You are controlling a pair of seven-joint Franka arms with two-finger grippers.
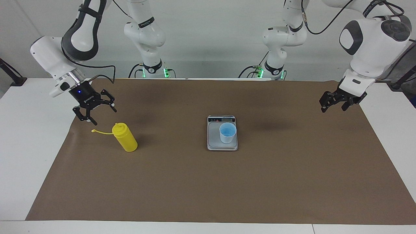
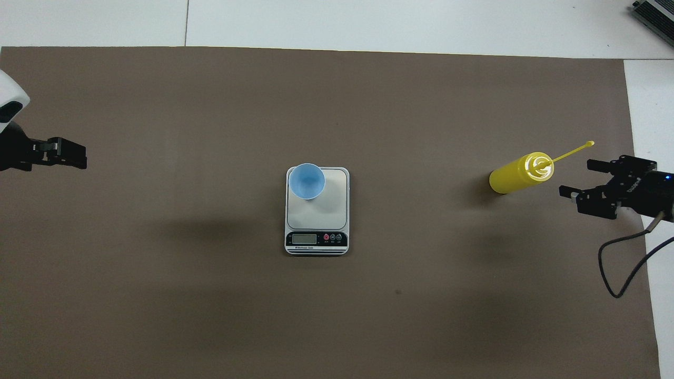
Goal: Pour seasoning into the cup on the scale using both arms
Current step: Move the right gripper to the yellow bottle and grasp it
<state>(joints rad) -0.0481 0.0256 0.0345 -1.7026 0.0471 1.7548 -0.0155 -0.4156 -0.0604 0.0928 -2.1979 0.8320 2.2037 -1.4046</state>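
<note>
The yellow seasoning bottle [image 1: 125, 138] [image 2: 518, 173] stands upright on the brown mat toward the right arm's end. Its cap strap [image 1: 101, 132] sticks out sideways toward that end. My right gripper [image 1: 104, 117] [image 2: 575, 178] hangs open well above the mat beside the strap, apart from the bottle. The light blue cup [image 1: 227, 132] [image 2: 306, 180] stands on the silver scale [image 1: 214, 138] [image 2: 329, 202] at mid-table, on the corner farther from the robots toward the left arm's end. My left gripper [image 1: 333, 110] [image 2: 84, 158] hovers open and holds nothing over the mat's edge at the left arm's end.
The brown mat [image 1: 208, 188] covers most of the white table [image 1: 29, 136]. The scale's dark display strip [image 2: 316, 239] faces the robots. A black cable [image 2: 621, 263] trails from the right wrist over the mat's edge.
</note>
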